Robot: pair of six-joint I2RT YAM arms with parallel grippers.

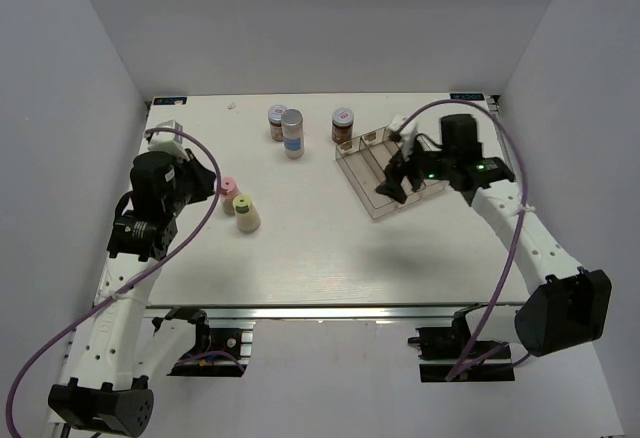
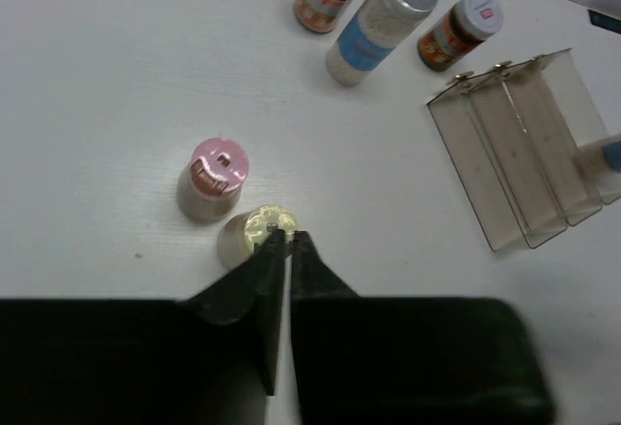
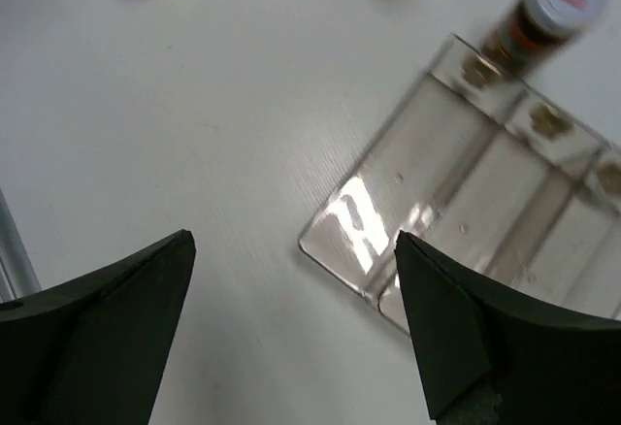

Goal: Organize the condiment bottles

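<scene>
Yellow-capped bottle (image 2: 257,223) could topple into its pink-capped neighbour (image 2: 215,178) if the pressed-together left gripper (image 2: 289,238) descends; right gripper (image 3: 293,239) gapes wide.

Five of the six bottles stand upright on the worktop (image 1: 300,248). The pink-capped bottle (image 1: 228,190) is small, with a pale body, and sits on the left side. The yellow-green-capped bottle (image 1: 246,214) has a cream body that is wider at the bottom. It stands just beside the pink one, a little nearer and to the right. At the far edge, the silver-capped bottle (image 1: 292,134) is the tallest, white with a blue label. The left brown jar (image 1: 277,122) is short with a pinkish lid and stands just beside it, on its far left. The right brown jar (image 1: 343,126) looks the same and stands apart, further right.
</scene>
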